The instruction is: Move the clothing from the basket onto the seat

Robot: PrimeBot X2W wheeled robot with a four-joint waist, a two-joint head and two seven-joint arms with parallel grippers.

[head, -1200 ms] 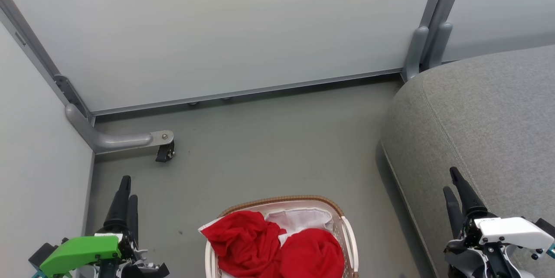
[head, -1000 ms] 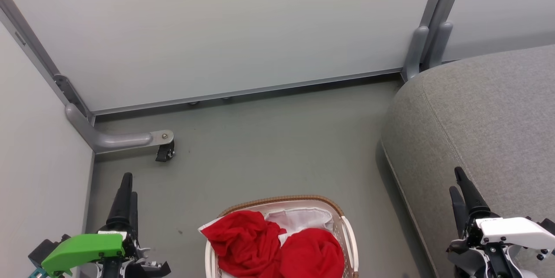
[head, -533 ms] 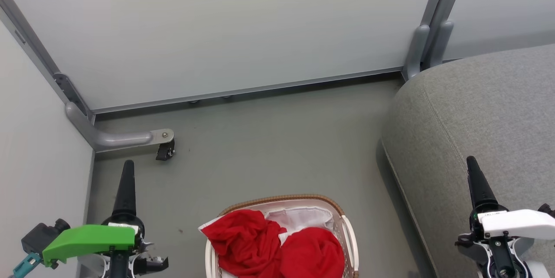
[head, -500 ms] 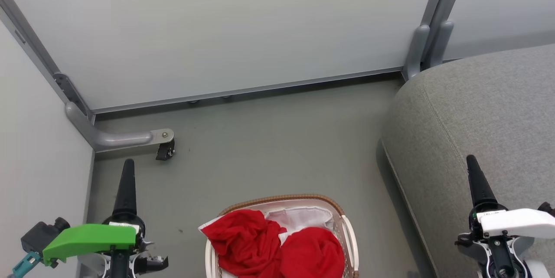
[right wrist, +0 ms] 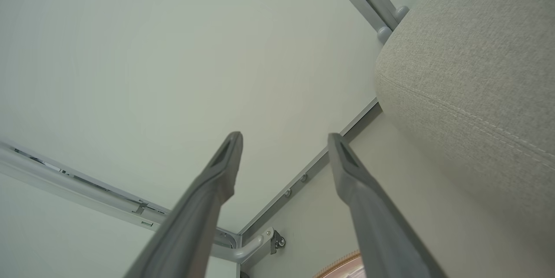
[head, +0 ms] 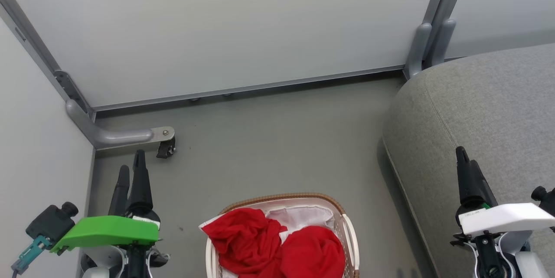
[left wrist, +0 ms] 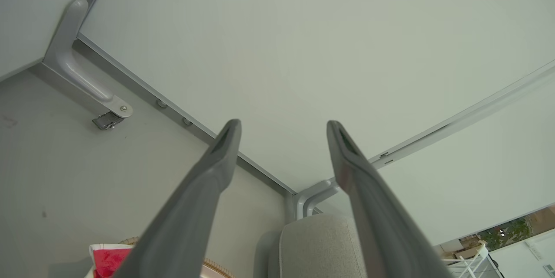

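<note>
Two bright red pieces of clothing (head: pixel 260 239) lie bunched in the basket (head: pixel 286 197), a cream one with a brown woven rim and a white liner, at the bottom middle of the head view. The big grey seat (head: pixel 485 109) fills the right side. My left gripper (head: pixel 131 163) hangs open over the floor to the left of the basket. My right gripper (head: pixel 465 156) is open above the seat's front edge. The left wrist view shows the left gripper (left wrist: pixel 282 124) spread wide with nothing in it, a corner of clothing (left wrist: pixel 106 260) and the seat (left wrist: pixel 316 243). In the right wrist view, the empty right gripper (right wrist: pixel 284 135) sits beside the seat (right wrist: pixel 468 74).
Pale partition panels (head: pixel 217 31) close off the back and left. A grey metal foot with a black caster (head: pixel 165 150) juts onto the grey floor (head: pixel 269 139) at the left corner. Two grey posts (head: pixel 427 44) stand at the seat's far corner.
Both grippers have moved a little forward and rolled at the wrist, so the fingers stand differently in the head view. The picture itself has shifted slightly. Basket and clothing lie as before.
</note>
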